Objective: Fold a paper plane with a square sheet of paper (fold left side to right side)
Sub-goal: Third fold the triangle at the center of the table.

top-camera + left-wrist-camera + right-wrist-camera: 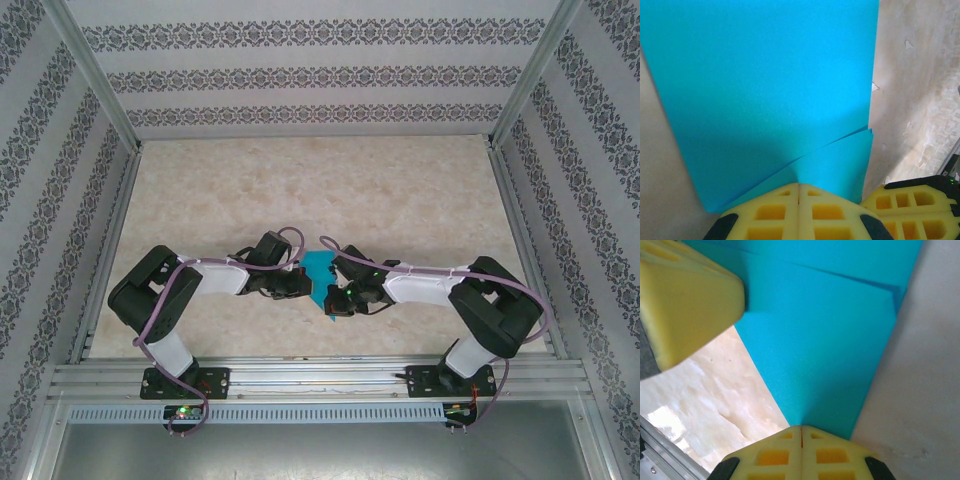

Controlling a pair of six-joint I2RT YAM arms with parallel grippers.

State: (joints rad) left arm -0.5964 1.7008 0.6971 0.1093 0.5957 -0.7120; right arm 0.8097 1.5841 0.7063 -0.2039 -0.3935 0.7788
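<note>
The teal-blue square sheet of paper is held folded between my two grippers. In the left wrist view the paper shows two layers, the upper one lifting off the lower along a slanted edge. My left gripper is shut, its yellow tips pinching the paper's near edge. The right gripper is shut too, tips pinching a narrow end of the paper. From above, the left gripper and right gripper flank the sheet closely. The paper sits between each pair of jaws.
Beige marbled tabletop stretches behind the arms, walled by patterned panels. A metal rail runs along the near edge. The right gripper's yellow fingers crowd the left wrist view; the left's fingers crowd the right wrist view.
</note>
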